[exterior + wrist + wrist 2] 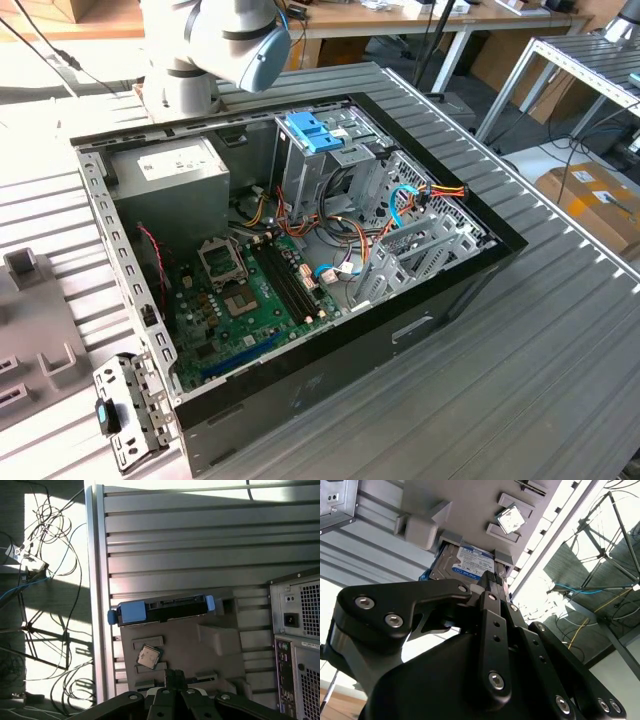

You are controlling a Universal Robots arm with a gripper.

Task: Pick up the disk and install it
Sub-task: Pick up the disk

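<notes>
Ribbed aluminium table (370, 555) carries a grey fixture (420, 530) holding the disk (469, 562). The gripper (490, 578) hovers near, fingers pinched together, empty. Descending closed, they could strike the label.

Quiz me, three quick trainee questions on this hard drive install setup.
1. True or false: the disk already sits inside the computer case.
2. The gripper is: A) clamped on the disk; B) apart from the disk, holding nothing; C) down inside the case.
3. Fill in: near the disk, on the same grey fixture, lies a small square ____.
Key: 1 false; 2 B; 3 processor chip.
</notes>
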